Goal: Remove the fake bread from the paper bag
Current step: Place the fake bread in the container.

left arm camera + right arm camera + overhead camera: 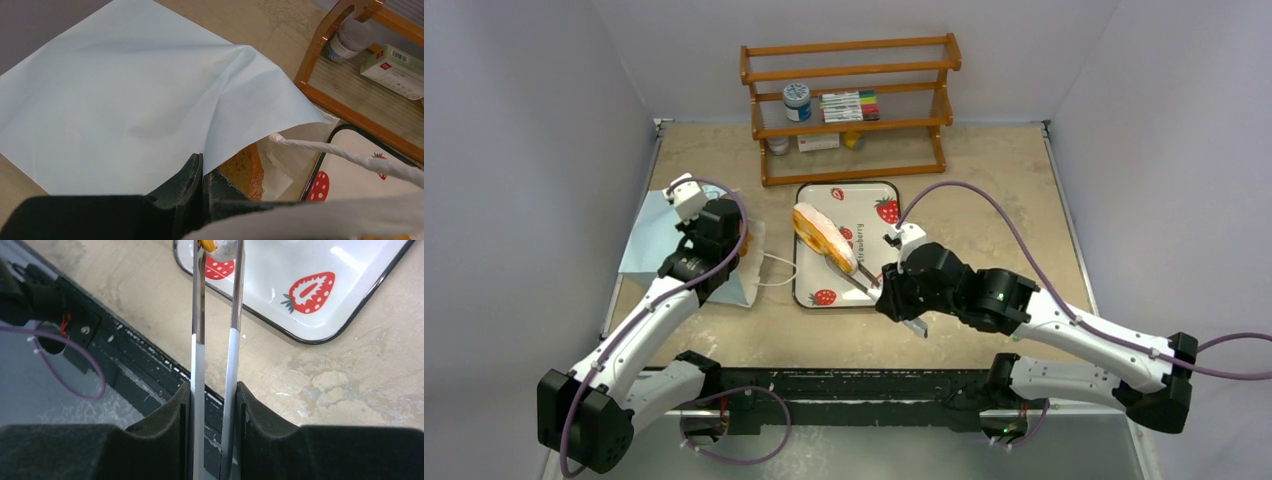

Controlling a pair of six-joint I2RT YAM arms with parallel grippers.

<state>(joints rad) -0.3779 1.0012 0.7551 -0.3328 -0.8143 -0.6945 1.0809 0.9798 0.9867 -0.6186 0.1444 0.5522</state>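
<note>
- Table (1004, 200): carries everything; the wooden rack (854, 128) stands at the far edge.
- Paper bag (649, 235): light blue, lying flat at your left, mouth facing the tray. Its white cord handle (774, 270) trails toward the tray.
- Tray (861, 205): strawberry print, mid-table, just right of the bag.
- Long loaf (822, 238): out of the bag, over the tray's left half, pinched at its near end by the tongs (198, 355). Can't tell if it touches the tray.
- Right claw (214, 390): clamped on the tongs' two arms, squeezing them close.
- Left claw (202, 167): fingers together, pinching the bag's upper edge at the mouth, paper lifted.
- Orange-brown piece (247, 167): inside the bag mouth, right beside your left claw.
</note>
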